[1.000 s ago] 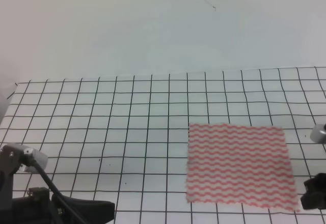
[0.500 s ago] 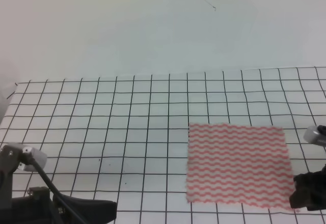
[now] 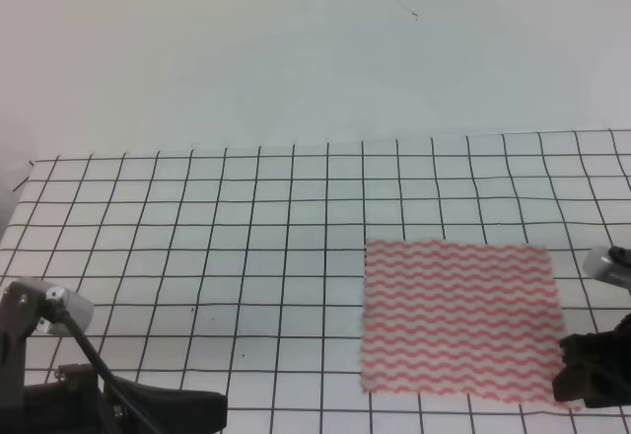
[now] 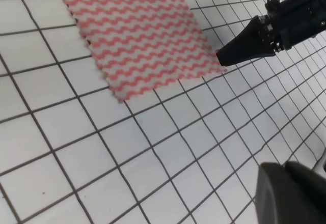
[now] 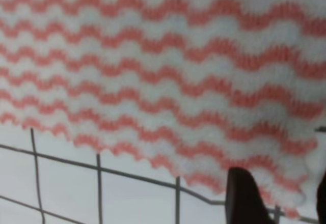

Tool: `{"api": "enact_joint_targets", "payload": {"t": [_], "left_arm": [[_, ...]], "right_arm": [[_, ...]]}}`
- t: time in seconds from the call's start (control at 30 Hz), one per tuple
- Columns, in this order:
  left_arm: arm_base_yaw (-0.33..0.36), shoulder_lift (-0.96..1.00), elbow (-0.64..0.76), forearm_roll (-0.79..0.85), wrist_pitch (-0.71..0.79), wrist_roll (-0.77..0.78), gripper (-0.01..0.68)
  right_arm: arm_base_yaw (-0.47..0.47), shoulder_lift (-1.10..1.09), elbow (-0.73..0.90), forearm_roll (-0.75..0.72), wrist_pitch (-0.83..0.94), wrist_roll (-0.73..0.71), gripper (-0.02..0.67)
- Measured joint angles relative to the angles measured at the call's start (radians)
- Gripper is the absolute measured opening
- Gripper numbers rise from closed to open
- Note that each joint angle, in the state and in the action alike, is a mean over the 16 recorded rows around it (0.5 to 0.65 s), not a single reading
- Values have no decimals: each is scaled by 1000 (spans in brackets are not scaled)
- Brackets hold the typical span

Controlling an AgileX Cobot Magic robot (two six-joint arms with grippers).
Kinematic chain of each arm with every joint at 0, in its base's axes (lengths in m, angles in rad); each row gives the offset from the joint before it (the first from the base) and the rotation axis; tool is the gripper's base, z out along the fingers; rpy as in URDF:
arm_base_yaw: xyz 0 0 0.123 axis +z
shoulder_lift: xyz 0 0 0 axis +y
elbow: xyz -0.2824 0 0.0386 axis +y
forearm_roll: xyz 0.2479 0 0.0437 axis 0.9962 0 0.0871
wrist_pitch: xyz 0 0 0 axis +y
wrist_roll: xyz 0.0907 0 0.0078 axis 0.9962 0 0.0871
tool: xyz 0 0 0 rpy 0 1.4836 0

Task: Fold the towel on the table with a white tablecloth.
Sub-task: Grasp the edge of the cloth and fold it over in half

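The towel (image 3: 458, 321) lies flat and unfolded on the white tablecloth (image 3: 197, 237) of the table, on the right half of the exterior high view, with its stripes running left to right. The right end effector (image 3: 570, 380) is placed at the towel's near right corner — the cloth spreads away from it to the left and toward the far side. In the right wrist view two dark fingertips (image 5: 244, 196) stand apart over that corner, so the jaws are judged as parted with nothing held. The left end effector (image 3: 187, 406) is well apart from the towel; whether it is open cannot be told. The right arm is clearly the nearer one.
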Motion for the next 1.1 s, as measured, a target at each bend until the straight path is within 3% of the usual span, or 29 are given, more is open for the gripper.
{"api": "enact_joint_targets", "payload": {"t": [1.1], "left_arm": [[0,0,0,1,-13,21,0]], "right_arm": [[0,26,0,6,12,-42,240]]}}
